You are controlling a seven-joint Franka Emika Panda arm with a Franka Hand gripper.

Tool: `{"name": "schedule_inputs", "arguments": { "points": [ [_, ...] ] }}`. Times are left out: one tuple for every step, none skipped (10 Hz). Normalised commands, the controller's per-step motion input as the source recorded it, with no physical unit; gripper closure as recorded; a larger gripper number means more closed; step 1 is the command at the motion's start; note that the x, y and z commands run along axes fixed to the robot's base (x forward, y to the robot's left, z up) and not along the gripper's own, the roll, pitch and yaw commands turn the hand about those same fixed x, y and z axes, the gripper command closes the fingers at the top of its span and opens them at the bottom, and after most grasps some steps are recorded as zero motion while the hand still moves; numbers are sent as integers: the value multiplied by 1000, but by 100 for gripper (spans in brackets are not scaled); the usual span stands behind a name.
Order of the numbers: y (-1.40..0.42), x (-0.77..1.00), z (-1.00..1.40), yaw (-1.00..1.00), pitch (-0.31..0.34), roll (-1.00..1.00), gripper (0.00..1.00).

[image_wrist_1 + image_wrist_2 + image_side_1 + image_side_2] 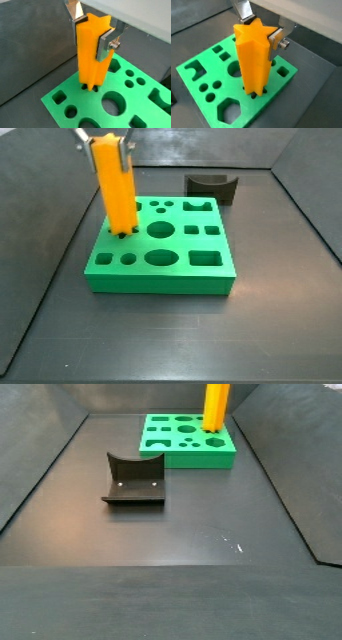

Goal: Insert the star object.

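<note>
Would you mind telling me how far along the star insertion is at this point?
Done: the end effector has gripped the star peg and brought it upright over the green block, near one edge. In hand: the peg's lower tip sits at the star-shaped hole, not yet entering it, its points out of line with the hole's in both wrist views. Left: lining it up and pushing it down, since its whole length stands above the block, then releasing. The dark grey block sits apart.

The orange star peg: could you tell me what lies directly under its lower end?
The star peg, held upright by the pincer, is on or just over a star-shaped hole in the green block. The hole's bottom is hidden.
</note>
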Motion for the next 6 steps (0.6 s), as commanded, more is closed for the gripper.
{"name": "schedule_inputs", "arguments": {
  "points": [
    [0, -77, -180, -331, 0, -14, 100],
    [0, 0, 0, -546, 0, 0, 100],
    [0, -69, 9, -694, 0, -6, 100],
    [0, -131, 69, -857, 0, -46, 100],
    [0, -51, 183, -883, -19, -111, 100],
    [-20, -11, 217, -843, -51, -189, 100]
  ]
}}
